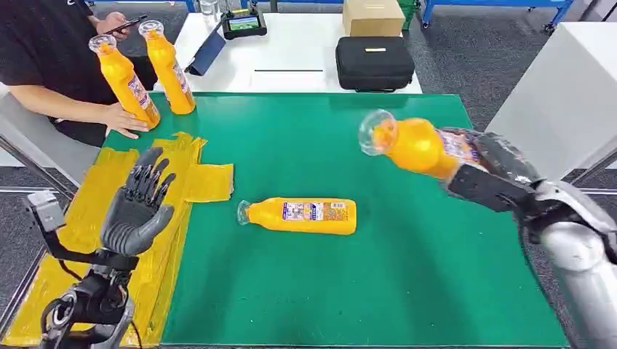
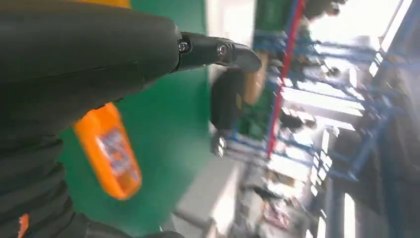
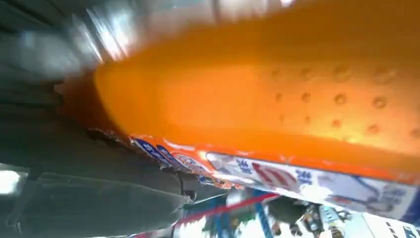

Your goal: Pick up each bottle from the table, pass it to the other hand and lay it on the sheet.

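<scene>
My right hand [image 1: 495, 174] grips an orange bottle [image 1: 411, 144] by its labelled body, lifted above the right side of the green table [image 1: 407, 291], clear cap pointing left. The same bottle [image 3: 277, 94] looms close in the right wrist view. A second orange bottle [image 1: 302, 215] lies on its side mid-table, cap to the left, and shows in the left wrist view as an orange bottle [image 2: 109, 151]. My left hand [image 1: 138, 207] is raised open, palm facing right, over the yellow sheet [image 1: 196, 182] at the table's left.
A person at the far left rests a hand by two upright orange bottles [image 1: 127, 83] [image 1: 169, 67] at the table's back left corner. Behind the green table stands a white table with a black case [image 1: 374, 63], a cardboard box [image 1: 372, 16] and a tablet device [image 1: 244, 23].
</scene>
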You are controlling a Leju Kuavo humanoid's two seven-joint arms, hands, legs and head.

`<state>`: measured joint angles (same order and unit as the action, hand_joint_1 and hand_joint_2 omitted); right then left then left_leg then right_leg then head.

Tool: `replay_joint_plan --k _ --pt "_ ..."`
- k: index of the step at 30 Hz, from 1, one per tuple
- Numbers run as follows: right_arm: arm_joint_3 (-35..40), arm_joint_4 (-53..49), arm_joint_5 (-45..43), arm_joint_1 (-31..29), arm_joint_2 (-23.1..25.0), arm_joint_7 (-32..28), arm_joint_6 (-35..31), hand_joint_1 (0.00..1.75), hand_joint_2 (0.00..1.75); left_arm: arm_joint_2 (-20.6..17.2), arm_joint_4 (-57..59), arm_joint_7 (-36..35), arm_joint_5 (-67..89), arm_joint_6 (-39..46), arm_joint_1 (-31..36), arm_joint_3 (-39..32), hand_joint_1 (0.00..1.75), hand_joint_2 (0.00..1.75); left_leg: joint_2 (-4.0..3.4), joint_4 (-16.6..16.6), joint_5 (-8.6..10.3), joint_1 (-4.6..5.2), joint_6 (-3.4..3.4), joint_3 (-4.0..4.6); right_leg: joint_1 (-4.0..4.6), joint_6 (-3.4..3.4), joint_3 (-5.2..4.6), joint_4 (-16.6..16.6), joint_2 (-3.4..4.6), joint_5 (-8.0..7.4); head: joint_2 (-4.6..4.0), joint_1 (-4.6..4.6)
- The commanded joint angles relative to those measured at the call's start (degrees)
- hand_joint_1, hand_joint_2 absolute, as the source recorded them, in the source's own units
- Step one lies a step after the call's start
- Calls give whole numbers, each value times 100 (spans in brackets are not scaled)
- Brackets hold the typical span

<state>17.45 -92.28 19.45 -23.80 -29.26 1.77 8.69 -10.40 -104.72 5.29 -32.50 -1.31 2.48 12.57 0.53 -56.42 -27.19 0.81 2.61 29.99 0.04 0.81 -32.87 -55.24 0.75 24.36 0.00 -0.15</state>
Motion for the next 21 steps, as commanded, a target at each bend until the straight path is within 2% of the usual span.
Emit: replay_joint_plan --k 1,4,15,17,18,21 --pt "1260 1120 -419 -401 2312 346 -588 175 175 544 168 -119 -120 246 774 966 0 175 -44 18 -3 -13 -33 -38 11 -5 28 21 32 -11 0 0" --pt "1500 1290 -659 -501 2684 490 -402 175 175 683 -24 -201 71 381 877 1137 0 175 -19 1 -4 -9 -17 -9 9 -2 3 -4 15 0 0 -2" --pt "1510 1291 -711 -507 2650 508 -394 175 175 673 -30 -215 88 391 856 1126 0 175 -7 -3 -2 -6 -21 2 5 1 -3 -12 1 3 0 0" --pt "1543 1343 -832 -518 2759 549 -317 175 175 725 -80 -207 139 389 850 1134 0 175 1 -1 2 -3 -15 9 3 0 -9 -11 -3 2 0 0" --pt "1930 1545 -813 -672 3067 802 -321 175 175 877 -294 -300 906 618 835 1235 0 175 0 -2 1 -4 -17 8 5 0 -7 -10 -2 1 0 0" --pt "2055 1493 -783 -740 3165 939 -295 175 175 911 -391 -306 1306 818 801 1278 0 175 -23 -4 -7 -1 -24 2 -5 -1 -6 -15 14 4 0 2"
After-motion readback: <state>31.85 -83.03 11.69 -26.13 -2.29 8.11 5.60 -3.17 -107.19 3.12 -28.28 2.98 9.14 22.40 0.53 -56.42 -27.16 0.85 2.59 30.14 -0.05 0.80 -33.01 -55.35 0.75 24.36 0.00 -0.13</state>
